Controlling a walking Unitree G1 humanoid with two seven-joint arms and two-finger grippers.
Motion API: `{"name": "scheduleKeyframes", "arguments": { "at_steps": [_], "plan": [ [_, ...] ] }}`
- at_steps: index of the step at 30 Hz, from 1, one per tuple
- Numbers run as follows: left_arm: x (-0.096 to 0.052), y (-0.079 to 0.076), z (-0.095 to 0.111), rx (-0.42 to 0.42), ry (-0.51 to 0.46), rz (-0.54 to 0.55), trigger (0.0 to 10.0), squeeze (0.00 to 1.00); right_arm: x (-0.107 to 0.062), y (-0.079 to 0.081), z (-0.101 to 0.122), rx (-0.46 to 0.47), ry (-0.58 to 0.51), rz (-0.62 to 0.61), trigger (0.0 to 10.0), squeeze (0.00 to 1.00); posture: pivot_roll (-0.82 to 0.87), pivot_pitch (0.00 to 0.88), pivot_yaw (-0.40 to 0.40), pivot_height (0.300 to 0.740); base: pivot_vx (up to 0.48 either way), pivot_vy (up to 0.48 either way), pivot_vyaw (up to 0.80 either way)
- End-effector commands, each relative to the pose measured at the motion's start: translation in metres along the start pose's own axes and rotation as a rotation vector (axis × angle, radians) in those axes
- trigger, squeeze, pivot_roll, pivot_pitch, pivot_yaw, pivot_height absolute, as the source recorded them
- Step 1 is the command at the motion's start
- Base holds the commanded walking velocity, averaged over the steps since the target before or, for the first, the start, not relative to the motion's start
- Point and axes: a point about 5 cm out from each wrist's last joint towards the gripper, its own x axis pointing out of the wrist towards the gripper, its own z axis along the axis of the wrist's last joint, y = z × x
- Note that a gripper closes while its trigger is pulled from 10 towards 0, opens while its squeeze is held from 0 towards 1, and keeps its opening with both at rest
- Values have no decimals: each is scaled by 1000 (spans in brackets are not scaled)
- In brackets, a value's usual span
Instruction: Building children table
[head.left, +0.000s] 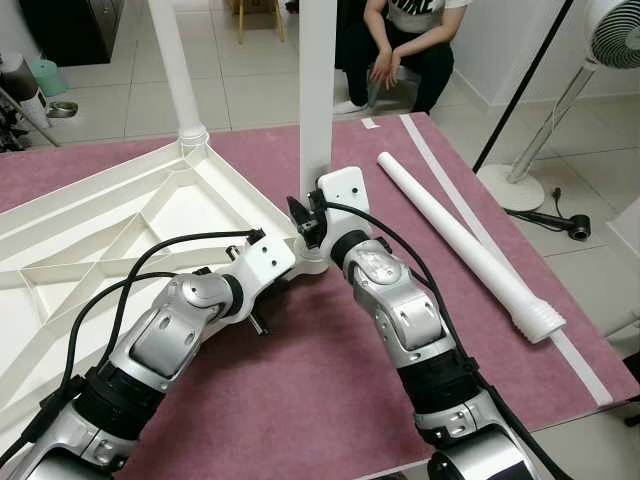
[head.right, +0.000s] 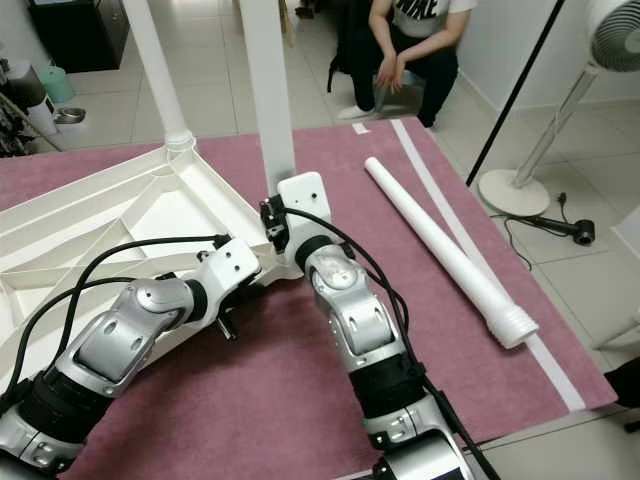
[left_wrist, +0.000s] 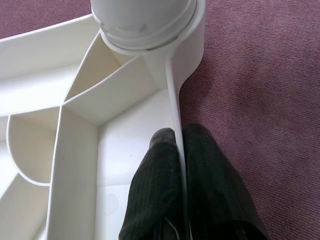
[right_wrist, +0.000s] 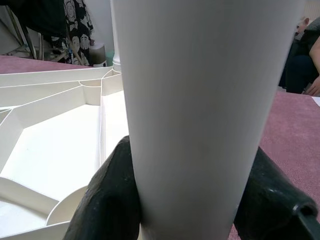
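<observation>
The upright leg (head.left: 317, 80) is grasped by the right gripper (right_wrist: 192, 200). The tabletop's (head.left: 90, 230) rim is pinched in the left gripper's (left_wrist: 179, 150) clenched jaws.

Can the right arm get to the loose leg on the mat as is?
Probably not yet. The right pincer is shut on the upright leg in the tabletop corner. The loose leg lies close on its right with bare mat between, so after letting go it looks reachable.
</observation>
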Motion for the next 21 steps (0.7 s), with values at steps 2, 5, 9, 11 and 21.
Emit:
{"name": "scheduleKeyframes", "arguments": {
  "at_steps": [2,5,9,11,21],
  "plan": [
    [-8,-5,51,133,-219,-3,0,0,0,-7,-23,-38,128,-56,0,0,83,0,59,740,0,0,0],
    [-8,-5,51,133,-219,-3,0,0,0,-7,-23,-38,128,-56,0,0,83,0,59,740,0,0,0],
    [-8,-5,51,133,-219,-3,0,0,0,-7,-23,-38,128,-56,0,0,83,0,59,740,0,0,0],
    [-8,-5,51,133,-219,-3,0,0,0,-7,-23,-38,128,-56,0,0,83,0,59,740,0,0,0],
    [-8,-5,51,133,-219,-3,0,0,0,-7,-23,-38,128,-56,0,0,83,0,59,740,0,0,0]
  ]
}}
